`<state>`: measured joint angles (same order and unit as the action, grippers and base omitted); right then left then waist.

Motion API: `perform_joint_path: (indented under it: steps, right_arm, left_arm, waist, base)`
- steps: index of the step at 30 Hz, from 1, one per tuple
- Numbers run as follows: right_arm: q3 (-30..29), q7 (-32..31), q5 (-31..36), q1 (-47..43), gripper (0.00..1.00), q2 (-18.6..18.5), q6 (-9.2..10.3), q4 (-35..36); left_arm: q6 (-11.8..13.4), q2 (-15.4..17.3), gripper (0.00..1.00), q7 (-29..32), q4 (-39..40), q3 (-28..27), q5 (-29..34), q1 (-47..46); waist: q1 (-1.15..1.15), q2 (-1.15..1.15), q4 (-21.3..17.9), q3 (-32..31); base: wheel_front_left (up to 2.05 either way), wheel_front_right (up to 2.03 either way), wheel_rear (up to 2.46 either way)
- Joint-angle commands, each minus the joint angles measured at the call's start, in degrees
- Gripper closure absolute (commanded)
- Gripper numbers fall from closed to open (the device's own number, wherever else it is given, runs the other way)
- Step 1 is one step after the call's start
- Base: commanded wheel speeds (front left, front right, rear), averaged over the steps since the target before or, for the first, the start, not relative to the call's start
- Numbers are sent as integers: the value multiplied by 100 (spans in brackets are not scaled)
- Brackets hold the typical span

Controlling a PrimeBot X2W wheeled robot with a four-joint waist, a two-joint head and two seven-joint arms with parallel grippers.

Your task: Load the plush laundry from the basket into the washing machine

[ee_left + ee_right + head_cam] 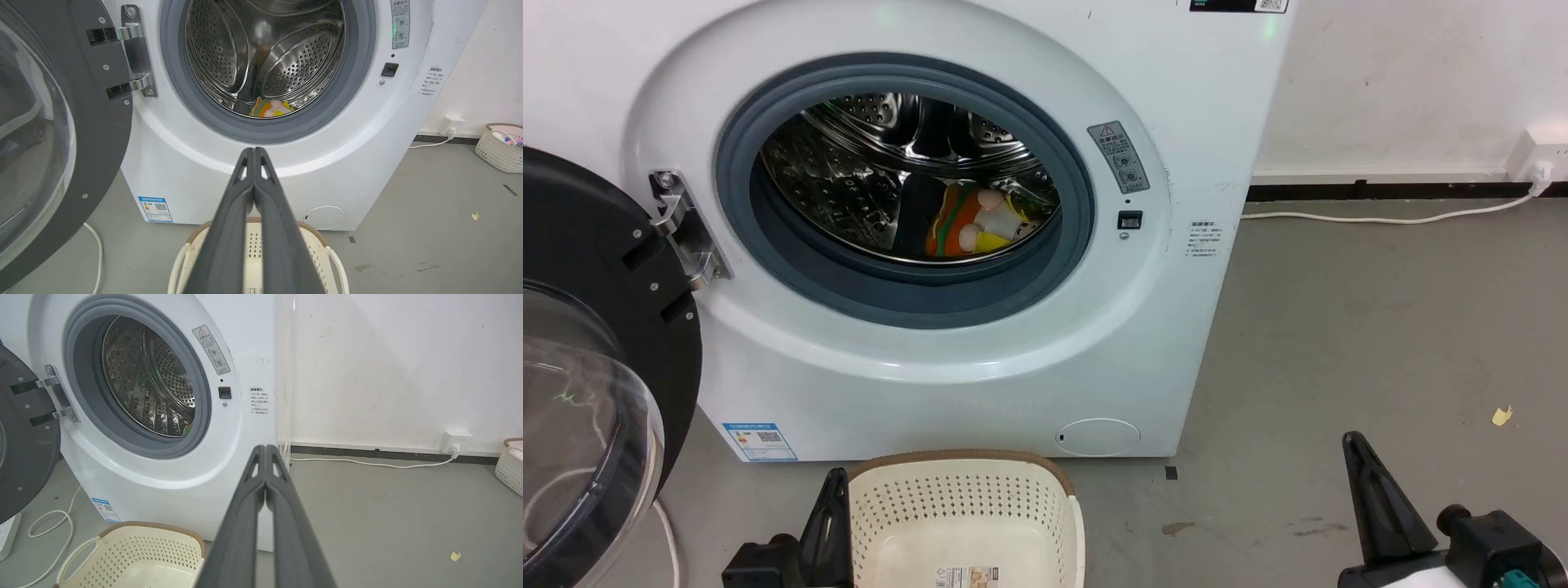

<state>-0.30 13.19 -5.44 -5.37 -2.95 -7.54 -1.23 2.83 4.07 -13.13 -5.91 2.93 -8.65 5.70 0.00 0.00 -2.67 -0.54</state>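
The plush laundry (970, 220), a yellow and orange doll with green trim, lies inside the steel drum of the white washing machine (980, 359); its top peeks over the grey seal (269, 108) in the left wrist view. The cream basket (968, 514) stands on the floor before the washer, its floor showing just a printed label. My left gripper (833, 482) is shut, low beside the basket's left wall; its fingers (254, 153) meet with nothing between them. My right gripper (1356, 445) is shut and empty at the lower right, tips touching (265, 449).
The washer's black-rimmed glass door (596, 367) hangs open at the left. A white cable (1388, 217) runs along the floor to a wall socket (1539, 159). A second basket (500, 147) with laundry stands far right. Another cord (49, 526) loops on the floor left of the washer.
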Motion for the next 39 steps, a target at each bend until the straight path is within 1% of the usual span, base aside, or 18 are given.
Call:
perform_joint_path:
  steps: [1,39]
  right_arm:
    - [3,-28,45,59,100,1,1,13]
    - [12,-486,222,229,100,3,2,52]
  left_arm:
    - [-31,-14,100,27,32,-23,54,-60]
    - [-120,-51,100,484,230,-119,342,-241]
  waist:
    - [0,0,4,1]
    - [0,0,97,20]
  base:
    - [0,0,0]
    - [0,0,0]
